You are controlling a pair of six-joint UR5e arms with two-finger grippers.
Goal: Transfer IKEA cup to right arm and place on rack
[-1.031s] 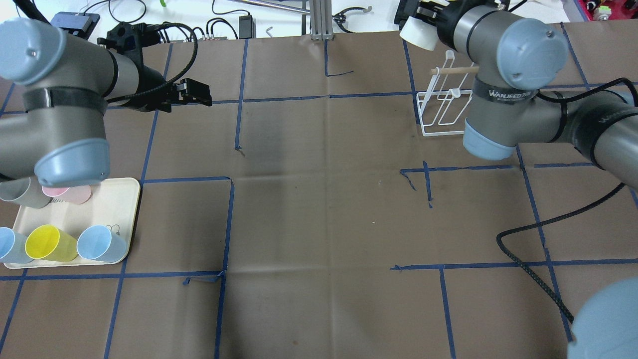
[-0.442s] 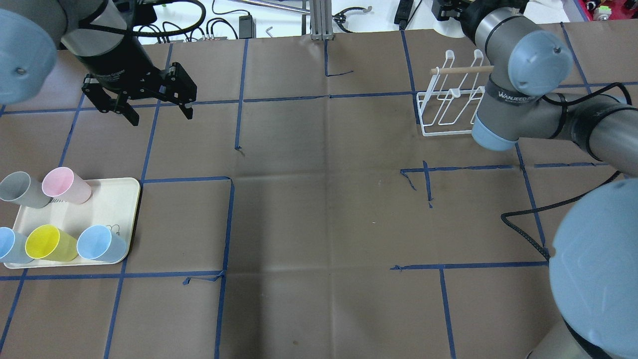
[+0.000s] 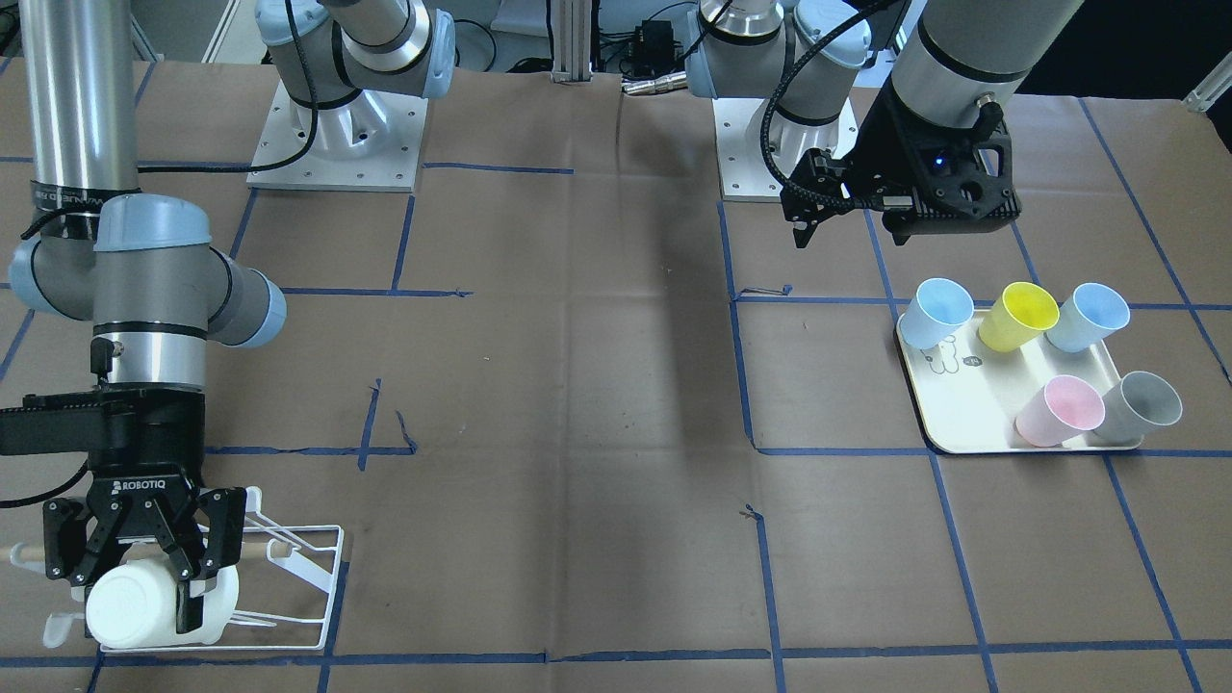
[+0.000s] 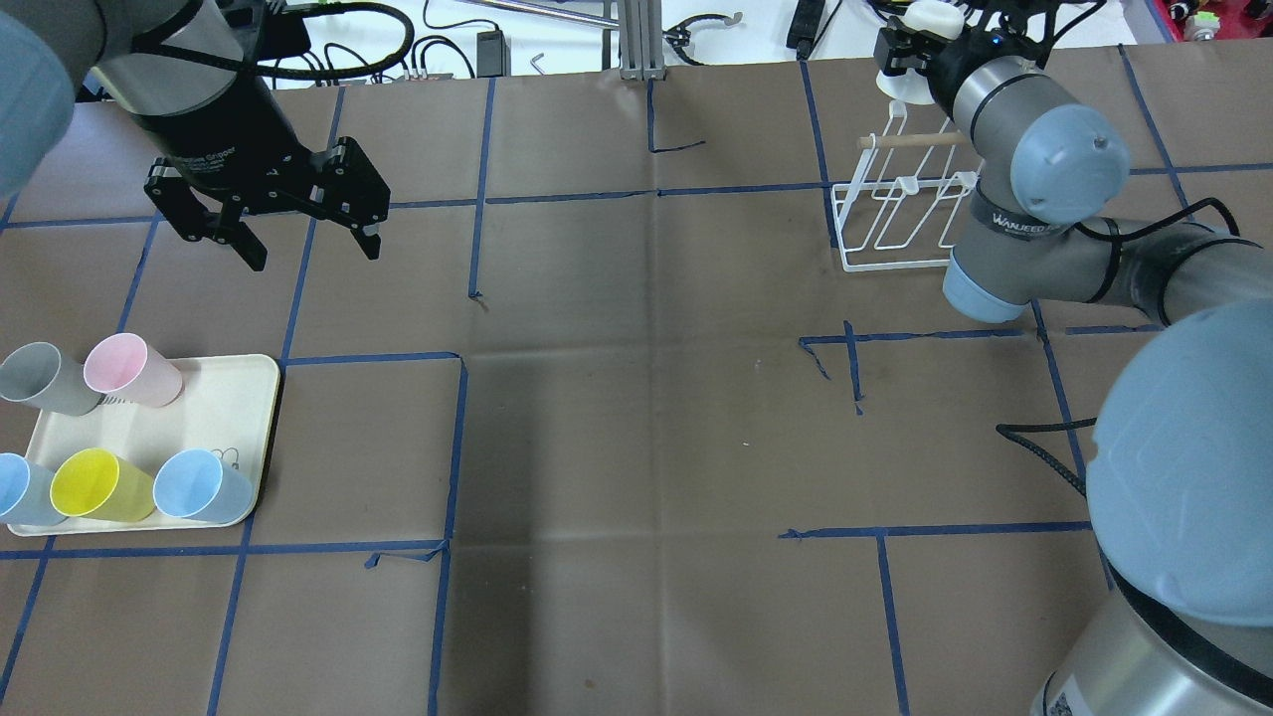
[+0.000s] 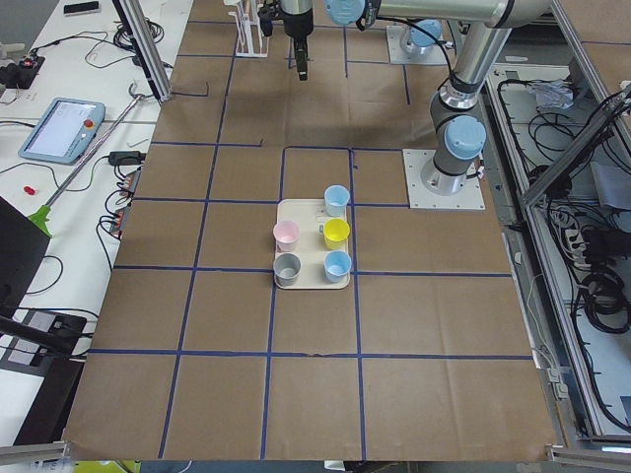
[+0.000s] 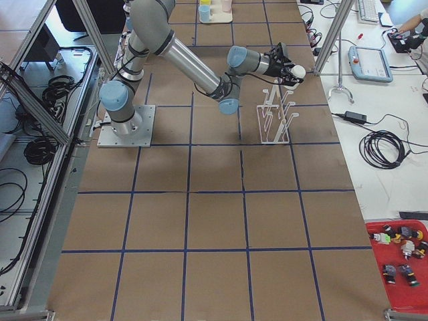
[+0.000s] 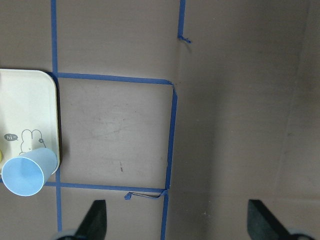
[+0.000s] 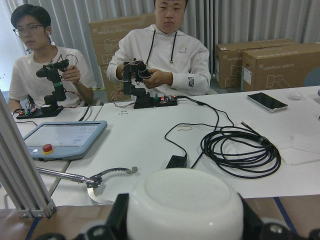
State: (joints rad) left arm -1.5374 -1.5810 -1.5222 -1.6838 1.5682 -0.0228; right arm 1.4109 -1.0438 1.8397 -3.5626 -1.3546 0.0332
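The white IKEA cup [image 3: 154, 604] lies on its side in my right gripper [image 3: 144, 577], which is shut on it just over the far end of the white wire rack [image 3: 310, 568]. From overhead the cup [image 4: 931, 16] and right gripper [image 4: 920, 45] sit beyond the rack [image 4: 895, 214] and its wooden dowel. The bottom middle of the right wrist view is filled by the cup's rounded base [image 8: 184, 205]. My left gripper [image 4: 311, 254] hangs open and empty, pointing down over bare paper; its fingertips [image 7: 95, 220] frame the left wrist view's bottom.
A cream tray [image 4: 214, 403] at the near left holds several coloured cups: pink, grey, yellow and two blue. A black cable [image 4: 1039, 447] trails by the right arm's base. Two people sit at a white table with cables beyond the far edge.
The left arm has lifted off the tray area and its gripper has turned to point down. The right gripper has swung the cup rightward and farther out, past the rack's top.
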